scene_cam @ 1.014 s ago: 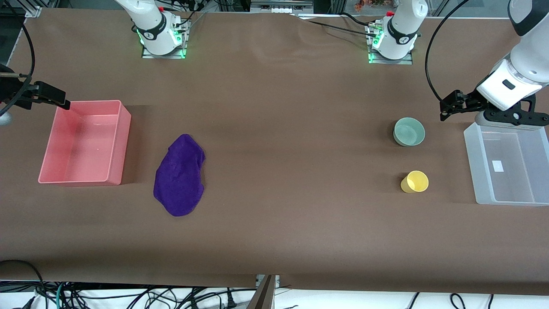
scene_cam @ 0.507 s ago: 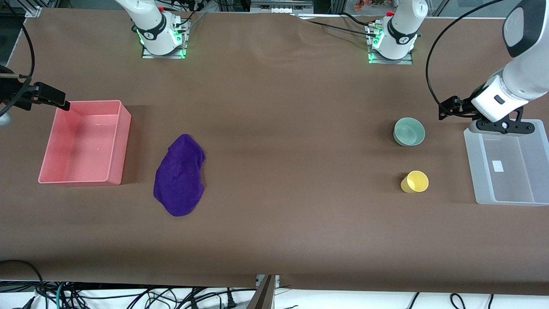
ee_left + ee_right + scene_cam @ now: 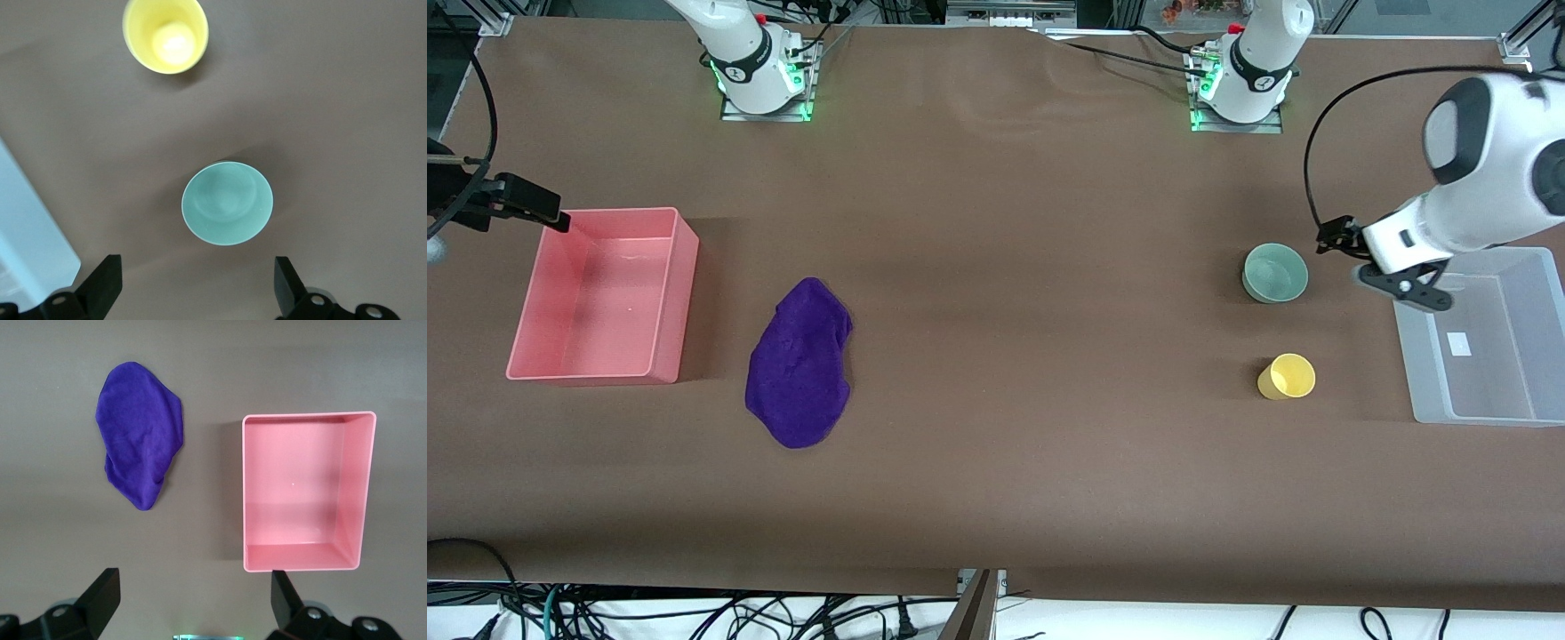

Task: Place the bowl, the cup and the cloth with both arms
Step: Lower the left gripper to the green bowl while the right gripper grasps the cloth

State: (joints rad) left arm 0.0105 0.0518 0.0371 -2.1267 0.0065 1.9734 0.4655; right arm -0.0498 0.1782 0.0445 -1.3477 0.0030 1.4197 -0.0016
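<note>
The pale teal bowl [image 3: 1275,273] stands upright toward the left arm's end of the table, with the yellow cup [image 3: 1287,376] nearer the front camera. Both show in the left wrist view, the bowl [image 3: 227,203] just ahead of the fingers and the cup [image 3: 165,34] farther off. My left gripper [image 3: 1403,286] hangs open and empty between the bowl and the clear bin; it shows in its own view [image 3: 195,293]. The purple cloth [image 3: 800,362] [image 3: 139,441] lies flat beside the pink bin. My right gripper [image 3: 463,200] [image 3: 193,607] is open and empty, high over the table's edge by the pink bin.
A pink bin [image 3: 667,293] [image 3: 360,487] stands empty at the right arm's end. A clear plastic bin [image 3: 1414,356] [image 3: 27,227] stands at the left arm's end, beside the cup and bowl.
My left arm has swung down from over the clear bin's edge toward the bowl. The right arm, bowl, cup and cloth have not moved.
</note>
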